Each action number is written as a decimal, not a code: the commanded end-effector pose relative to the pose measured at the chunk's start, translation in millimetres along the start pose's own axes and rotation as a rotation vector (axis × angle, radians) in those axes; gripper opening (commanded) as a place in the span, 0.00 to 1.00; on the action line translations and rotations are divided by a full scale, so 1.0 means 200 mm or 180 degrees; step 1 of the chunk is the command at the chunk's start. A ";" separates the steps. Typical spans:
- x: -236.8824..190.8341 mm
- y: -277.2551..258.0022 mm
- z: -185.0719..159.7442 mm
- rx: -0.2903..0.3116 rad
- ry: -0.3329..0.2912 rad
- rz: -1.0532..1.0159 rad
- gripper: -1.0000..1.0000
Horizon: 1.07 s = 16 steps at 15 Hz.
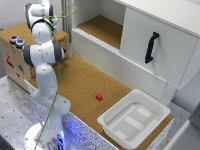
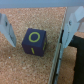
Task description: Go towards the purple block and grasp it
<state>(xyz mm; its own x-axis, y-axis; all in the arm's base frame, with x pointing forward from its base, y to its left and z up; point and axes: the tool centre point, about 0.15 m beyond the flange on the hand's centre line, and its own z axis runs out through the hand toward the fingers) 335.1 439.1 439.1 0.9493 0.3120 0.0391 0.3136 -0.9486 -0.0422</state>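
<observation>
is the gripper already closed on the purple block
No. In the wrist view the gripper is open, its fingers standing on either side of the purple block with gaps showing.
</observation>
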 end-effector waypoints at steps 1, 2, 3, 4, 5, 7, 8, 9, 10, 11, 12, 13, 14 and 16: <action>0.03 -0.08 0.05 -0.0358 0.0077 -0.0055 1.00; 0.03 -0.08 0.05 -0.0359 0.0113 -0.0062 1.00; 0.04 -0.08 0.06 -0.0334 0.0110 -0.0058 1.00; 0.05 -0.08 0.07 -0.0211 0.0118 -0.0036 0.00; 0.05 -0.09 0.08 -0.0181 0.0132 -0.0064 0.00; 0.06 -0.10 0.08 -0.0179 0.0163 -0.0114 0.00; 0.07 -0.10 0.08 -0.0176 0.0174 -0.0139 0.00; 0.07 -0.11 0.07 -0.0194 0.0192 -0.0156 0.00; 0.08 -0.11 0.07 -0.0210 0.0194 -0.0161 0.00; 0.08 -0.10 0.06 -0.0236 0.0188 -0.0156 0.00; 0.07 -0.10 0.06 -0.0260 0.0177 -0.0150 0.00; 0.07 -0.09 0.05 -0.0286 0.0174 -0.0123 0.00; 0.06 -0.07 0.04 -0.0315 0.0173 -0.0078 0.00; 0.03 -0.03 -0.01 -0.0364 0.0202 0.0039 0.00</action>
<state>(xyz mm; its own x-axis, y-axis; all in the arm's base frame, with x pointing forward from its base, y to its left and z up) 341.5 455.5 428.7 0.9327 0.3509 0.0839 0.3538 -0.9351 -0.0221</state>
